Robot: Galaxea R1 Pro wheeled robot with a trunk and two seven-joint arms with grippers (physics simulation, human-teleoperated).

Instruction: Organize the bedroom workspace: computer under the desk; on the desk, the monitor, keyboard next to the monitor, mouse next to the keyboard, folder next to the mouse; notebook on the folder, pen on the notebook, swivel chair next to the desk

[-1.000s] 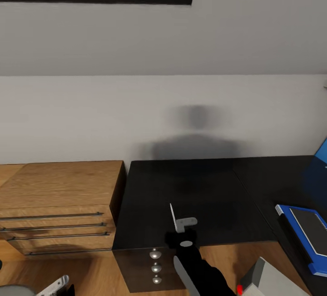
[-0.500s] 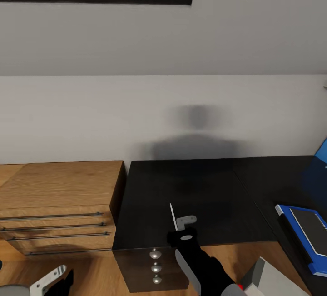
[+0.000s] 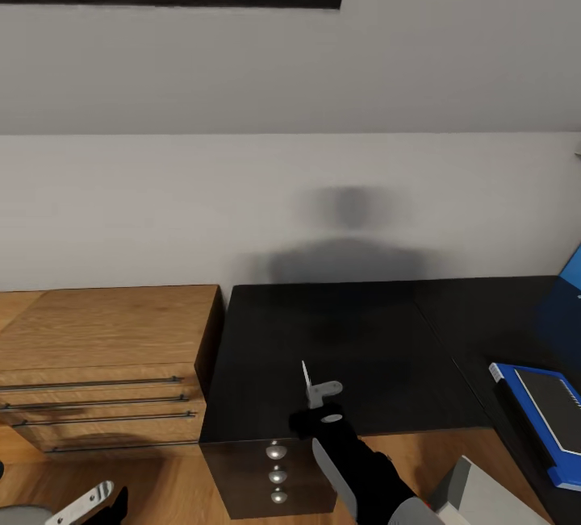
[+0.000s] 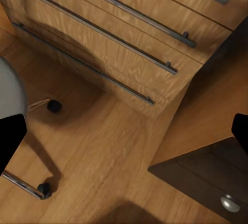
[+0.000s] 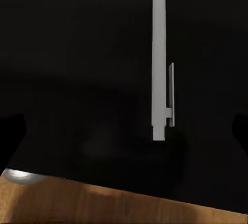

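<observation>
The pen point(image 5: 159, 59), a thin white stick with a clip, lies on the black desk point(image 3: 347, 331) close to its front edge, above the drawer unit point(image 3: 266, 477). My right gripper point(image 3: 316, 389) hovers over the pen's near end, open, and its fingertips point(image 5: 11, 131) stand wide apart with the pen point(image 3: 307, 384) between them, untouched. My left gripper point(image 3: 85, 501) hangs open low over the wood floor point(image 4: 103, 152), beside the swivel chair's grey seat point(image 4: 9, 92) and chrome base. A light grey computer point(image 3: 484, 501) corner shows under the desk. A blue flat item point(image 3: 549, 420) lies on the desk's right wing; folder or notebook, I cannot tell.
A low light-wood cabinet point(image 3: 105, 364) with long handles stands against the desk's left side. A white wall rises behind both. A blue panel point(image 3: 570, 267) edges the desk at the far right. The drawer unit's round knobs point(image 3: 277, 452) face me.
My right arm has shifted slightly and its gripper has edged left over the pen, which has stayed put. The left gripper has drifted a little at the lower left.
</observation>
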